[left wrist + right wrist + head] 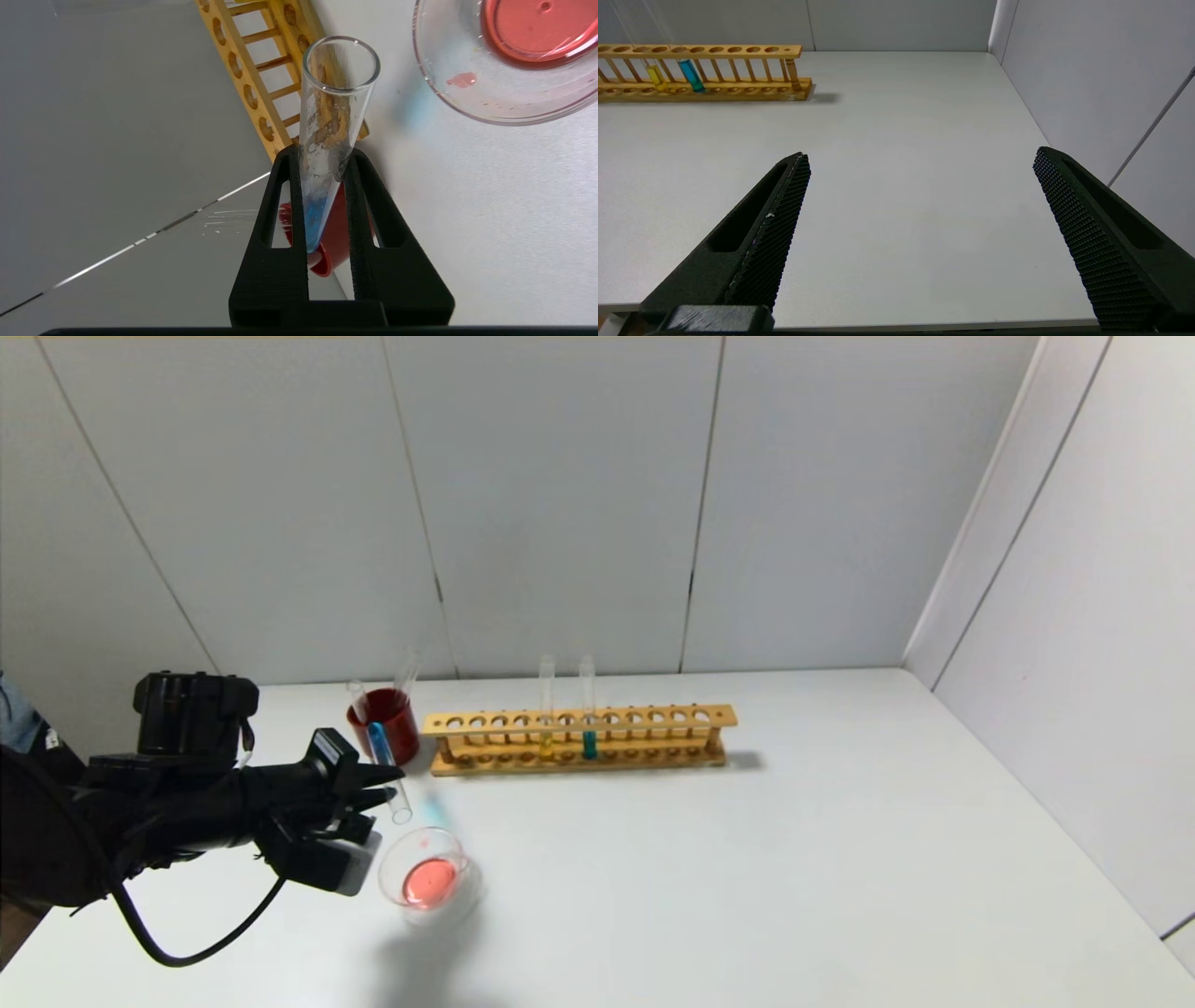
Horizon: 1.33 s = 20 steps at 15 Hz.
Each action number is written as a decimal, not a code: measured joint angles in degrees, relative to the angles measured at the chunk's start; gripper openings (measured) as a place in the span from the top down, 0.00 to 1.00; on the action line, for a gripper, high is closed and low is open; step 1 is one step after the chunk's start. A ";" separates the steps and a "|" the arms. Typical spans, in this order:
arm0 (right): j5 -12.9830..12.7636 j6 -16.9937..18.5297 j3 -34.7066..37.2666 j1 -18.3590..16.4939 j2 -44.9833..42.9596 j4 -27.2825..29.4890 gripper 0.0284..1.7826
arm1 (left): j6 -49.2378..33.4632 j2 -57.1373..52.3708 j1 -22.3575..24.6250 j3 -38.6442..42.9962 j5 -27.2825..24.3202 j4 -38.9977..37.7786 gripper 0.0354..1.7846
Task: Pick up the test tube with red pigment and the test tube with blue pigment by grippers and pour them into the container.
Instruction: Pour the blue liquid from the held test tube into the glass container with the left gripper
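Left gripper clamps blue-pigment test tube, mouth just beside container holding pink liquid; right gripper spread wide, empty, above bare table.

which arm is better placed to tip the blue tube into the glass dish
Left: its gripper already clamps the slim glass tube of blue liquid just beside the round clear glass dish. The right gripper is open and empty.
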 joint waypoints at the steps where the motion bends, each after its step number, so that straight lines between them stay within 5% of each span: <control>1: 0.00 0.02 0.00 0.00 0.00 0.00 0.02 | 0.50 0.39 0.10 -0.61 -0.27 0.02 0.85; 20: 0.00 0.00 0.00 0.00 0.00 -0.02 0.02 | 17.96 2.67 1.54 -5.51 -6.19 5.47 0.85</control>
